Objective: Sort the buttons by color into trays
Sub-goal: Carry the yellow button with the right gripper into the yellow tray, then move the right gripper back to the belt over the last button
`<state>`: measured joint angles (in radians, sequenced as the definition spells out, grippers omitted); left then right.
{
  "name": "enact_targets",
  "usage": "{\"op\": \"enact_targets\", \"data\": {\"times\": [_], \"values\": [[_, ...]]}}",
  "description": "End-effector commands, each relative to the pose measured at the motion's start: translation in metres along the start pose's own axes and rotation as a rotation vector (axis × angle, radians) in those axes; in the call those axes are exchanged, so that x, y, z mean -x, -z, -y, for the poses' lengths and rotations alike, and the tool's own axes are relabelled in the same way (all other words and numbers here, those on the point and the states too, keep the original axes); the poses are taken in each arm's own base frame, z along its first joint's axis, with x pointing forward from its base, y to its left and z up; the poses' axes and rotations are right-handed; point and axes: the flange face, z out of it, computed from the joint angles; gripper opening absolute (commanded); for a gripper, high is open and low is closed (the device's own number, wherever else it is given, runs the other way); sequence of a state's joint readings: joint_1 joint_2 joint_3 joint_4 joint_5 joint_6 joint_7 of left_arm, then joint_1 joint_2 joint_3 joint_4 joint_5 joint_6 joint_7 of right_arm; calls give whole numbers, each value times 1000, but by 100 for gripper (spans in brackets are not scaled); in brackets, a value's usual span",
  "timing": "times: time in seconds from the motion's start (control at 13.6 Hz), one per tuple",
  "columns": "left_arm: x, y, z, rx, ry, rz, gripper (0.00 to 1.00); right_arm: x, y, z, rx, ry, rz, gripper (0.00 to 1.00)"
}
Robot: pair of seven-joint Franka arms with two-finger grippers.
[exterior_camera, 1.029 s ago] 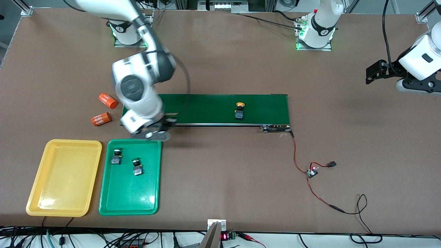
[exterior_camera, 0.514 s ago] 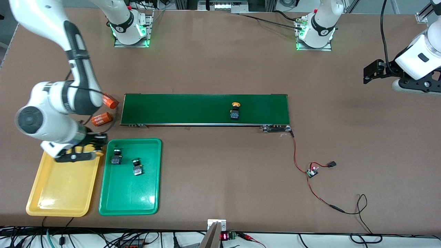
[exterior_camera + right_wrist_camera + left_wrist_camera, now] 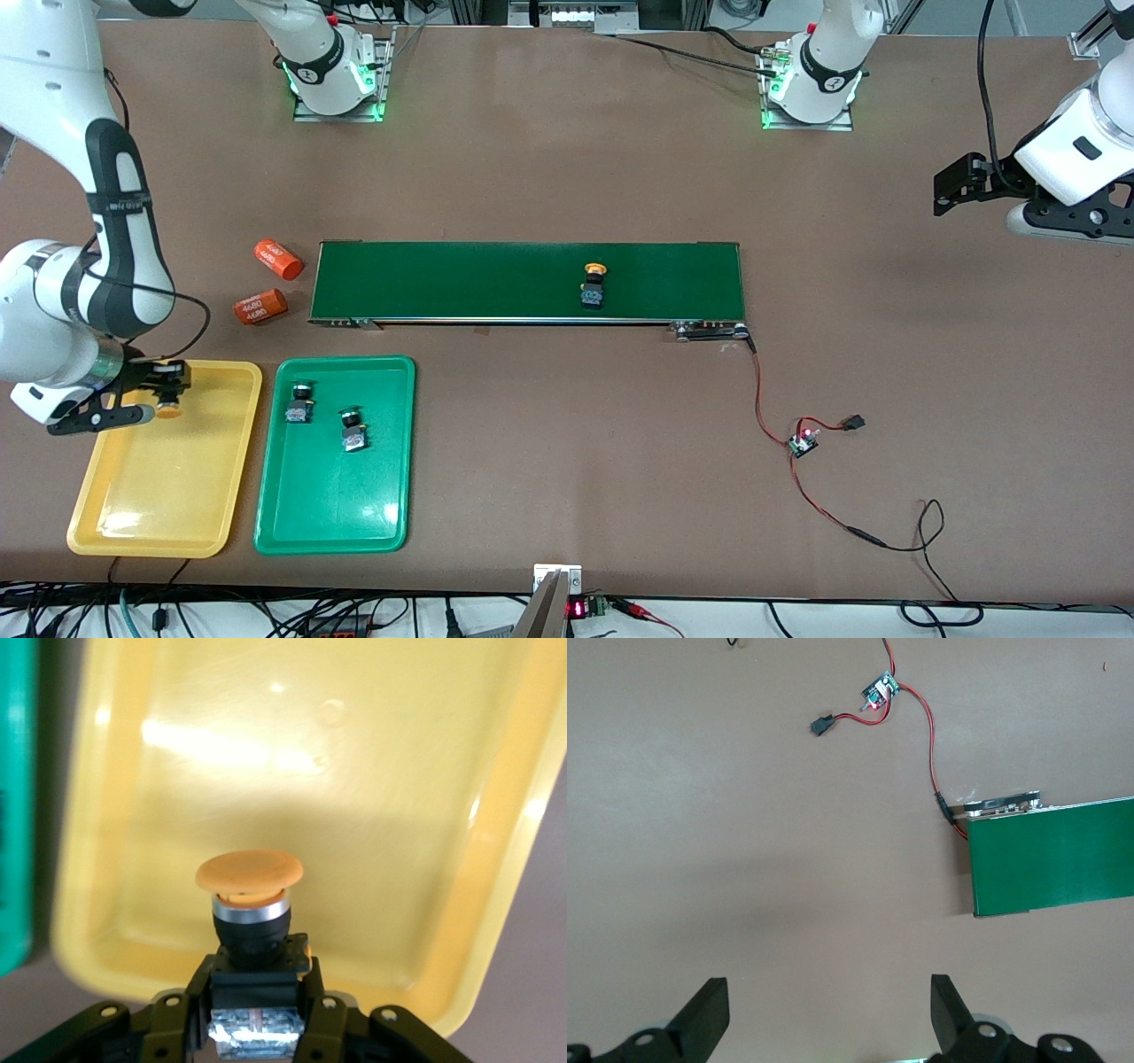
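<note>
My right gripper is shut on a yellow-orange capped button, also in the right wrist view, and holds it over the yellow tray at the end nearest the conveyor; that tray fills the right wrist view. Two green-capped buttons lie in the green tray. Another yellow-orange capped button sits on the dark green conveyor belt. My left gripper is open and empty, waiting over bare table at the left arm's end; its fingers show in the left wrist view.
Two orange cylinders printed "4680" lie beside the conveyor's end toward the right arm. A small circuit board with red and black wires lies nearer the front camera than the conveyor's other end.
My right arm swung from the conveyor's end across the green tray to over the yellow tray, carrying the button. The button on the conveyor has shifted a little toward the right arm's end.
</note>
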<state>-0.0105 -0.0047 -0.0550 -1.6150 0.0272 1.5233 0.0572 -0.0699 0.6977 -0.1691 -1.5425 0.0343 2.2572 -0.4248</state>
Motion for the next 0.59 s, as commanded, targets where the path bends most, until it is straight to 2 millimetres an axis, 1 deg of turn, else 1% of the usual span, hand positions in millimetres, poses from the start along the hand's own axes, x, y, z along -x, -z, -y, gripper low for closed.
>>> {"op": "enact_targets", "data": {"times": [0.0,0.07,0.15,0.22,0.29,0.37,0.44,0.51], "values": [[1,6,2,-21,-12,5,100,-8,-21,-18,39,45,-69,12],[1,6,6,-19,-6,4,100,-7,-25,-19,48,54,-64,13],[1,6,7,-21,-6,2,100,-3,-28,-27,49,45,-58,23],[1,5,7,-21,-6,2,100,0,-35,-28,45,43,-48,48],[0,5,7,-21,-4,1,100,0,-38,-27,45,43,-48,57],[0,5,7,-21,-4,1,100,-1,-37,-27,49,45,-56,81],[0,6,8,-21,-4,-2,100,1,-38,-26,49,59,-54,94],[0,6,7,-20,6,-4,100,2,-37,-25,44,84,-55,100]]}}
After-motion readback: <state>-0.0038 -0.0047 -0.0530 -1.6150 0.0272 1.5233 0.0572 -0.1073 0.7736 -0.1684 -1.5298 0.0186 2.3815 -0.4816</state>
